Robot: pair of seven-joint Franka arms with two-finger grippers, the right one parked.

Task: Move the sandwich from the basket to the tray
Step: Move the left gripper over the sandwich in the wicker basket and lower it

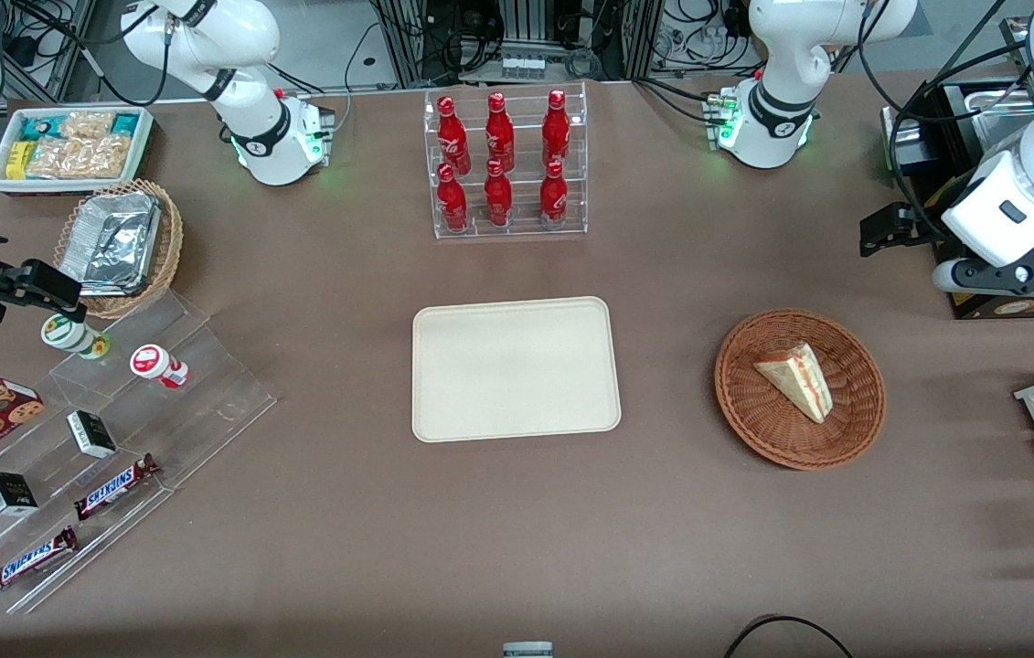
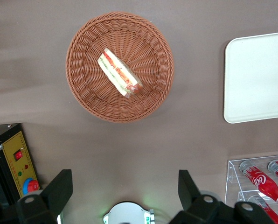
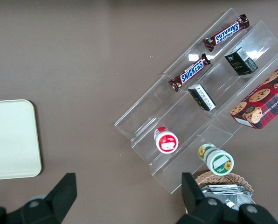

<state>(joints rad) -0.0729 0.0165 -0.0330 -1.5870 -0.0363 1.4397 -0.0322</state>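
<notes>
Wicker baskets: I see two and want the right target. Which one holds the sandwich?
The round reddish-brown woven basket beside the cream tray, holding the triangular sandwich; the tan basket holds foil containers. The open tool hovers behind it.

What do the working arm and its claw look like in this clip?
The arm has glossy white rounded shells with black joint sections and black cables running along it. Its white base glows green at the foot. The claw has two matte black, wedge-shaped fingers on a black body, seen above the table near the basket.
</notes>
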